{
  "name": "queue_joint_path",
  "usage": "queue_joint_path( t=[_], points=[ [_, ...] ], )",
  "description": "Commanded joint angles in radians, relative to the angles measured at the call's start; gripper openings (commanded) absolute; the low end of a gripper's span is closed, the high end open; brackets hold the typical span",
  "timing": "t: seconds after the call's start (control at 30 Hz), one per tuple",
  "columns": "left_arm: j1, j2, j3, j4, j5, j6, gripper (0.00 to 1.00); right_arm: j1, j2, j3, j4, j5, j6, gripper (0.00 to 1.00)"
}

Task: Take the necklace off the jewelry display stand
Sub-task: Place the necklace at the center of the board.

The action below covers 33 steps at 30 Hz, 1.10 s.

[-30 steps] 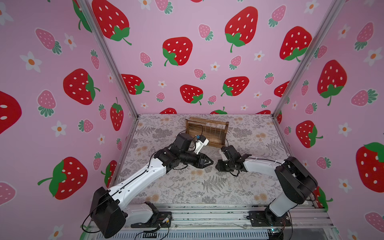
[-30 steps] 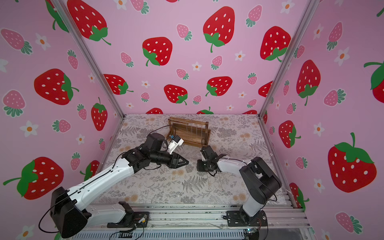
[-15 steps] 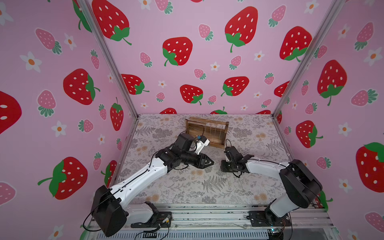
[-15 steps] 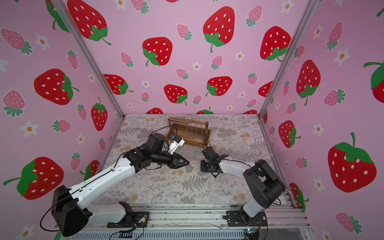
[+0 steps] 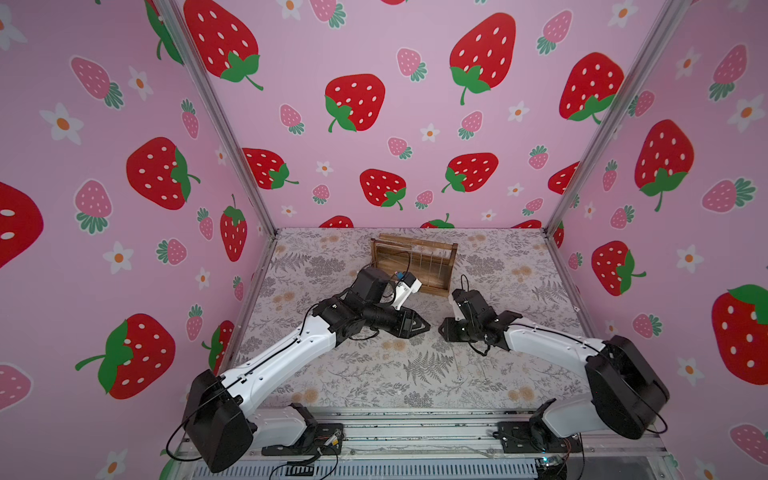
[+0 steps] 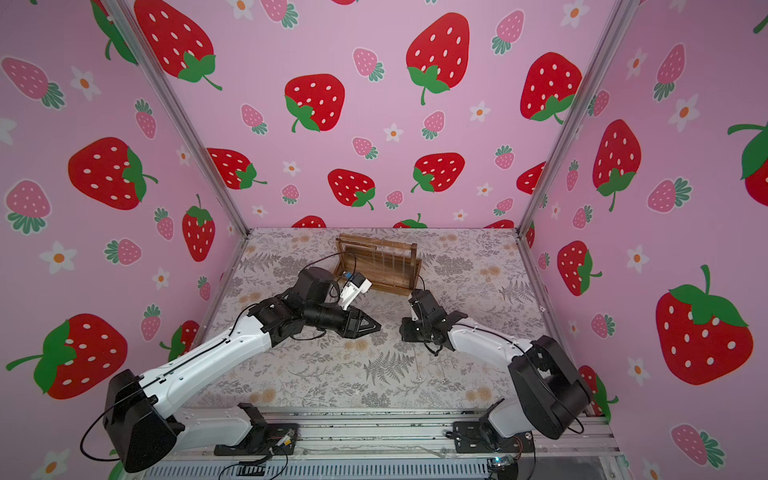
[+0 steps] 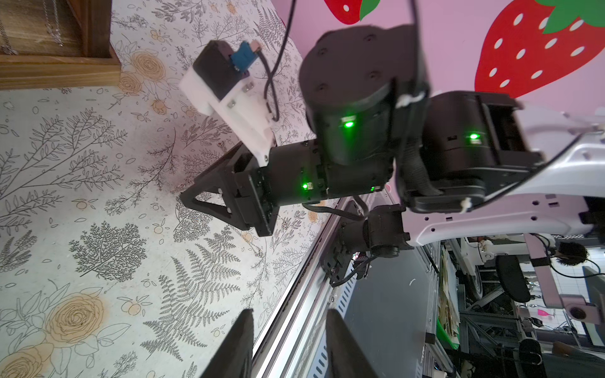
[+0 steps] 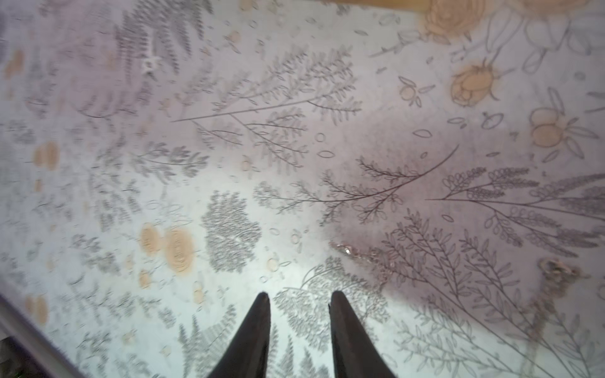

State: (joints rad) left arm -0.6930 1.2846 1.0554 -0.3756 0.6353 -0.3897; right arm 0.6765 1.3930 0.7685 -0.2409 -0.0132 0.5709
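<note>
One necklace [image 8: 358, 253] on table [image 8: 229, 147]: raise right gripper [image 8: 298, 297], spread and empty, straight up without snagging it. Steer left gripper [image 7: 290, 312], also released, clear of jewelry display stand [image 5: 432, 286].

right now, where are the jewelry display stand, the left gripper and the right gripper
jewelry display stand [image 5: 436, 276], in a top view, on its tray base
left gripper [image 5: 424, 326], in a top view, midway between its fingertips
right gripper [image 8: 299, 297], right wrist view, midway between its fingertips
</note>
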Motion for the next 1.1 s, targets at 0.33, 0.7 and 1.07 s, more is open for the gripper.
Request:
queue_joint_path(
  t=[0.33,0.7,1.07],
  points=[
    [-0.019,-0.002,0.0,0.073,0.01,0.016,0.38,0.315,-0.223,-0.005,-0.582,0.303,0.231,0.35],
    [-0.023,-0.042,-0.073,0.114,0.004,0.004,0.38,0.44,-0.073,-0.024,-0.598,0.391,0.42,0.37],
    [-0.025,-0.078,-0.07,0.057,-0.017,0.017,0.37,0.364,-0.018,-0.062,-0.452,0.377,0.412,0.3]
  ],
)
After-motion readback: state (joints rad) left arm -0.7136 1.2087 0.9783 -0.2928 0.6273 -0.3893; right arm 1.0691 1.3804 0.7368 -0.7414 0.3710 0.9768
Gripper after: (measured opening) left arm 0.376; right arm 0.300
